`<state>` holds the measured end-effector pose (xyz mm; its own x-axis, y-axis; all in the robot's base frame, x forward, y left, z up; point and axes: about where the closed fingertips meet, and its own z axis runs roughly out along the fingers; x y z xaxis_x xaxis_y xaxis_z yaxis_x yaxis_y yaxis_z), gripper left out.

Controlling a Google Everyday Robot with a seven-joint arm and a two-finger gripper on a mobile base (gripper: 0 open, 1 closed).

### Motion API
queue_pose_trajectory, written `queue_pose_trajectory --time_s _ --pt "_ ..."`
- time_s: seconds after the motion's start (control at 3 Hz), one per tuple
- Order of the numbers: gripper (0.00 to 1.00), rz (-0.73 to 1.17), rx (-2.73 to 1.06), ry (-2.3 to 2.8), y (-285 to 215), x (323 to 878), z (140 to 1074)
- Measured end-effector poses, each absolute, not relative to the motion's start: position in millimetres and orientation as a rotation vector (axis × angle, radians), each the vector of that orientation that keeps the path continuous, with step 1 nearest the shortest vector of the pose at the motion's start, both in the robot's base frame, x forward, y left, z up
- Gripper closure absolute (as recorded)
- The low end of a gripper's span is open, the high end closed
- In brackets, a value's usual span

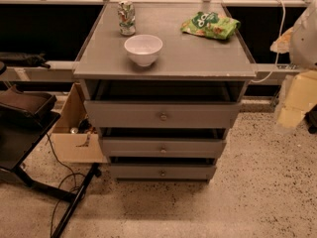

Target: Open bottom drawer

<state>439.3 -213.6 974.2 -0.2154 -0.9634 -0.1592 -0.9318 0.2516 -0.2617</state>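
The bottom drawer [162, 172] is the lowest and narrowest of three grey drawers in a grey cabinet, with a small round knob [162, 173] at its centre. A dark gap shows above its front. The mid-width drawer [162, 147] and the widest top drawer [161, 114] sit above it. My gripper [295, 102] is a pale blurred shape at the right edge of the view. It hangs above top-drawer height, well right of the cabinet and touching nothing.
On the cabinet top [198, 53] stand a white bowl [143, 48], a drink can [127, 18] and a green snack bag [210, 25]. A cardboard box [69, 133], a dark chair [22, 113] and floor cables [69, 192] lie to the left.
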Motion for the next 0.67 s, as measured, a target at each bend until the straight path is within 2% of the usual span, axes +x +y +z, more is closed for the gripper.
queue_pose_trajectory --time_s 0.33,0.67 --pt "0.0 -0.191 -1.793 2.242 -217.3 437.4 937.5" --pt "0.0 -0.182 -1.876 2.287 -238.4 438.8 811.6"
